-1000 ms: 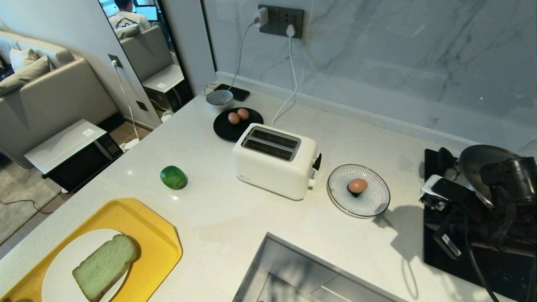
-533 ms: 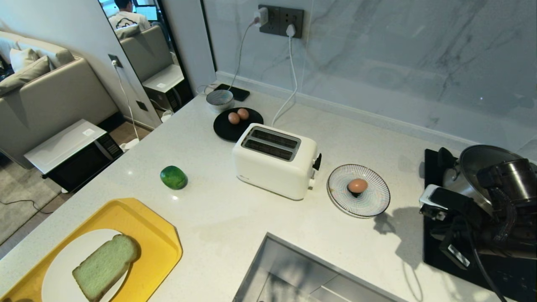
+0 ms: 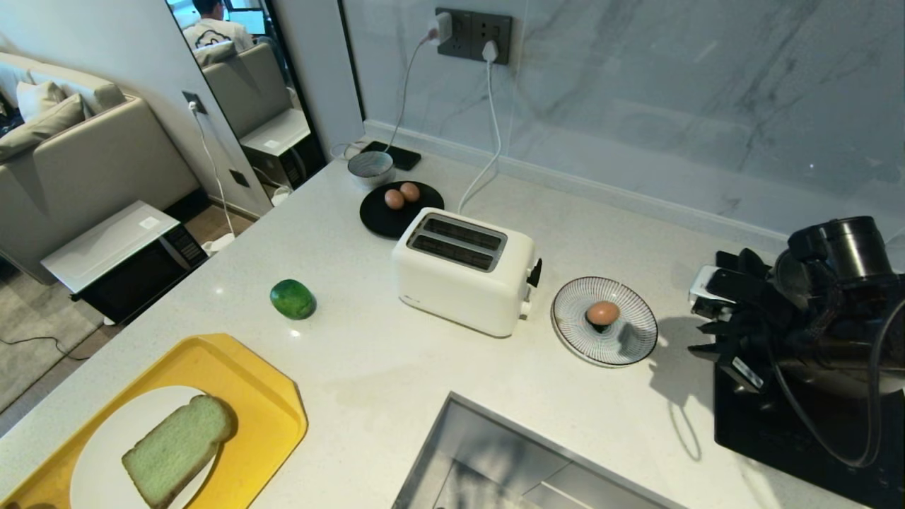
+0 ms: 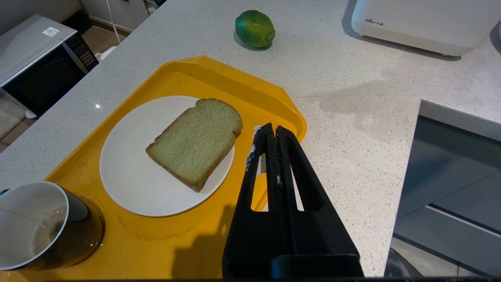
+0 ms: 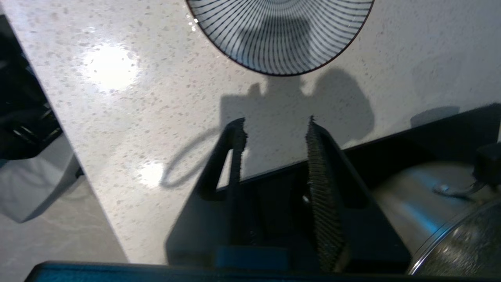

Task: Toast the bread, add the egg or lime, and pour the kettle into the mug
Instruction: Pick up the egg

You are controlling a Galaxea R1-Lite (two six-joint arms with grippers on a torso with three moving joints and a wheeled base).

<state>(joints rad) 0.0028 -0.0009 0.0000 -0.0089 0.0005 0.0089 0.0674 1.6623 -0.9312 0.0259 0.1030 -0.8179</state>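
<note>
White speckled counter [image 3: 368,367], pale-green tan-crusted bread [image 3: 178,447], glossy green lime [image 3: 293,299]

Matte-black arms, slotted claws

The right claw [image 5: 274,129] has two black wedge-shaped fingers with ridged inner pads; its arm carries a glossy black cylinder, a white block and looping black cable. The left claw [image 4: 271,131] shows whitish flecks.

The black right gripper [image 5: 274,137] stands at the right edge of the head view, jaws apart and empty; the black left gripper [image 4: 270,133] is closed.
</note>
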